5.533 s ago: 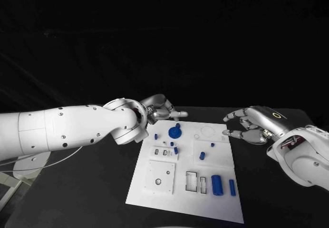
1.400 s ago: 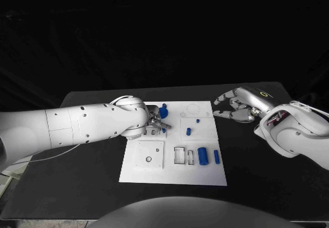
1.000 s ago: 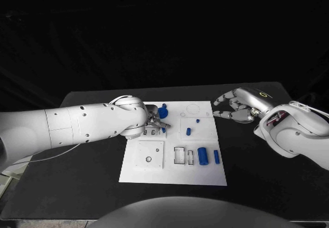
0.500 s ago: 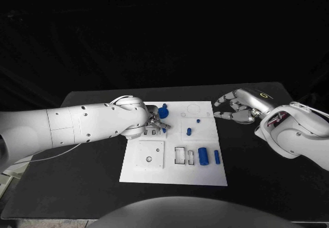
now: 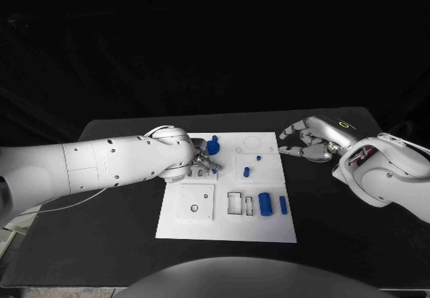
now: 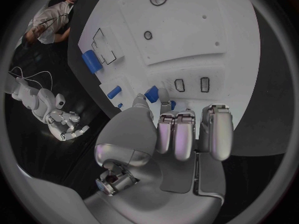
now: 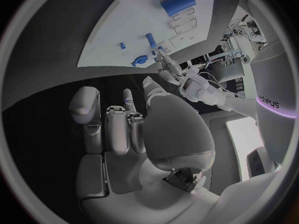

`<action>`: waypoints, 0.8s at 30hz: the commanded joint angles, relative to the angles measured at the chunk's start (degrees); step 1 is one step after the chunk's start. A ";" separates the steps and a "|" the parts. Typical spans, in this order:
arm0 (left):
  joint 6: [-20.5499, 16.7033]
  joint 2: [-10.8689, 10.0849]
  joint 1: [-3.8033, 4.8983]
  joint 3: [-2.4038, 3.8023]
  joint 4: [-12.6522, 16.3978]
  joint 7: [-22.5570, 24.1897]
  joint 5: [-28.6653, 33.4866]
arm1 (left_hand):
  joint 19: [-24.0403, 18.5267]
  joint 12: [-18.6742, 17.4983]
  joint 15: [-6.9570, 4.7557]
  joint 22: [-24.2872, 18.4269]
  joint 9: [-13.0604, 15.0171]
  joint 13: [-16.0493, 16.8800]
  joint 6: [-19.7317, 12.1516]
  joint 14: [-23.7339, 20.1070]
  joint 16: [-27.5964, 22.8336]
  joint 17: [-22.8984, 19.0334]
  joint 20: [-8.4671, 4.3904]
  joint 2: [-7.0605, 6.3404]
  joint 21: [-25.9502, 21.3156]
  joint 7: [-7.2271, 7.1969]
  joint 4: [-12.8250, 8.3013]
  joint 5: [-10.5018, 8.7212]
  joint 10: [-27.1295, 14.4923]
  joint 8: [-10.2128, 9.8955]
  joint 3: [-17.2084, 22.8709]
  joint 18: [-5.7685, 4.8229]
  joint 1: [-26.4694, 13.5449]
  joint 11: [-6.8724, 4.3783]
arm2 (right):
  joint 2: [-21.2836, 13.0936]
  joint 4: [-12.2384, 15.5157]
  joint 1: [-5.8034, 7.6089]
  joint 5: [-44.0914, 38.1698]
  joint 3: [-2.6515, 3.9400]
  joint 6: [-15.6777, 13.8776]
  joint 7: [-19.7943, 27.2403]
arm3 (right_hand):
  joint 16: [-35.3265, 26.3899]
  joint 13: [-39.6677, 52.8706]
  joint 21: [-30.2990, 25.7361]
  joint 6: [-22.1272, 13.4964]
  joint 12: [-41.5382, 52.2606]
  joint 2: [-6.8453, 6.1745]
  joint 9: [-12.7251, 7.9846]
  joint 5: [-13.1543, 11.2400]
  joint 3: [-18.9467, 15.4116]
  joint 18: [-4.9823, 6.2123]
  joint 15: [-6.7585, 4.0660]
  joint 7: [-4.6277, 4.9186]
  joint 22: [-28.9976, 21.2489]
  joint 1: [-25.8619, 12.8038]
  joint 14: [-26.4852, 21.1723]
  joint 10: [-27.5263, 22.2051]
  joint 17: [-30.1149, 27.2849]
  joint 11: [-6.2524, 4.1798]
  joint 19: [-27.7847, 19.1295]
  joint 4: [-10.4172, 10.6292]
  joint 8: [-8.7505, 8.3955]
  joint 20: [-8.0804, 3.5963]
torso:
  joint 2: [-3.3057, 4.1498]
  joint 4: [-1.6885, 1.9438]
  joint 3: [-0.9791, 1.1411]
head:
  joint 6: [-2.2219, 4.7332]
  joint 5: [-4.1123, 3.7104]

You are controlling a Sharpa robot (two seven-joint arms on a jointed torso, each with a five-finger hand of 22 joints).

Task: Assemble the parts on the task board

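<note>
Lying loose on the task board [image 5: 269,230] are several blue parts [image 5: 265,203]; left hand [image 5: 202,162] has its fingers around a small blue piece [image 6: 151,93], not yet pinching it, right hand [image 5: 309,144] is hovering half-curled, empty.

left robot hand [image 5: 202,162] mostly behind its arm, grasp unclear
</note>
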 commanded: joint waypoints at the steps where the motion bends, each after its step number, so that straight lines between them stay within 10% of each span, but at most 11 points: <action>1: 0.83 0.25 -0.04 0.04 -0.19 0.51 0.39 | -0.45 -0.10 0.28 8.55 0.08 14.90 0.31 6.12 0.14 15.09 -0.05 -0.05 -0.41 0.11 -0.03 0.47 6.28 -0.27 0.38 0.33 0.75 -0.19 | -0.03 0.03 -0.04 -0.08 0.01 0.30 0.04 | -0.08 14.33 -0.37 0.29 -0.32 0.63 -0.05 0.37 0.07 0.56 0.37 0.03 -0.08 0.14 3.73 5.22 4.97 0.40 0.40 0.27 0.07 0.10 | -0.02 0.01 0.01 | 0.00 0.03; 24: 0.85 0.51 -0.06 0.05 -0.68 0.66 1.16 | -0.74 -0.10 0.32 8.36 0.55 14.90 0.17 6.12 0.14 15.09 -0.02 -0.36 -0.70 0.19 0.09 2.58 6.28 -1.31 1.03 0.42 1.78 -0.13 | -0.11 -0.02 -0.05 0.02 0.01 0.57 -0.41 | -0.30 14.23 -1.00 0.76 -0.42 1.86 -0.46 4.51 1.03 0.63 0.43 0.02 0.02 1.74 3.71 5.13 4.80 0.44 0.45 -0.26 -0.12 0.19 | -0.04 -0.02 0.02 | 0.00 0.20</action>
